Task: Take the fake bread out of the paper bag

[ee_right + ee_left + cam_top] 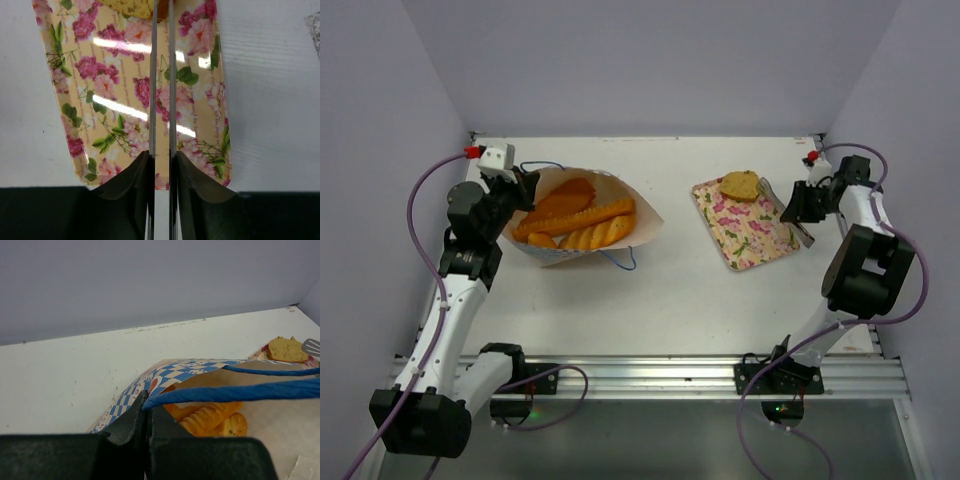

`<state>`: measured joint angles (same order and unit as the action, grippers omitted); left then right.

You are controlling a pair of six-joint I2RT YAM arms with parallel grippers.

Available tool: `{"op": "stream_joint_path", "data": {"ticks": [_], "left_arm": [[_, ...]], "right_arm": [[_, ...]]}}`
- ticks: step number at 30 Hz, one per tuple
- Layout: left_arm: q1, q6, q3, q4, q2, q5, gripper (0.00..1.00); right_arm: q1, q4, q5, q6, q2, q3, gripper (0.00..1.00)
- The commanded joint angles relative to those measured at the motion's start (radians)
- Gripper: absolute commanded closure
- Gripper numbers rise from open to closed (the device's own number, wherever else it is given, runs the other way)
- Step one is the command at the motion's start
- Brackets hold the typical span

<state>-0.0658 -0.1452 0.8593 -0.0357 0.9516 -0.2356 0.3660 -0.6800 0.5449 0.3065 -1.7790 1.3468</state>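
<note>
1. Fake bread [575, 215] lay mostly inside the paper bag [645, 222], just ahead of your left gripper [148, 407], which was clamped on the blue cord handle [225, 392].
2. One bun [740, 185] sat on the floral tray [200, 125], beyond your right gripper [162, 157], which was closed on metal tongs [161, 75].
3. By my judgement, you were setting down the bun, and the tongs needed opening to let it go onto the tray.
4. The ridged loaves ran lengthwise away from your left hand, towards the tray.
</note>
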Motion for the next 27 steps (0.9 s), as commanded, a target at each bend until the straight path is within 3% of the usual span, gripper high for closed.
{"op": "stream_joint_path", "data": {"ticks": [1, 10, 22, 27], "left_arm": [[0.004, 0.015, -0.006, -0.023, -0.004, -0.005, 1.00], [0.004, 0.019, 0.004, -0.004, 0.003, -0.011, 1.00], [0.006, 0.024, 0.035, 0.030, -0.011, -0.018, 1.00], [0.004, 0.026, 0.040, 0.025, -0.010, -0.033, 1.00]], "right_arm": [[0.004, 0.046, 0.038, -0.001, 0.004, -0.001, 0.69], [0.031, 0.059, 0.056, -0.004, 0.009, 0.006, 0.58], [0.036, 0.062, 0.113, 0.019, 0.162, -0.052, 0.58], [0.036, 0.004, 0.220, 0.059, 0.257, -0.100, 0.59]]}}
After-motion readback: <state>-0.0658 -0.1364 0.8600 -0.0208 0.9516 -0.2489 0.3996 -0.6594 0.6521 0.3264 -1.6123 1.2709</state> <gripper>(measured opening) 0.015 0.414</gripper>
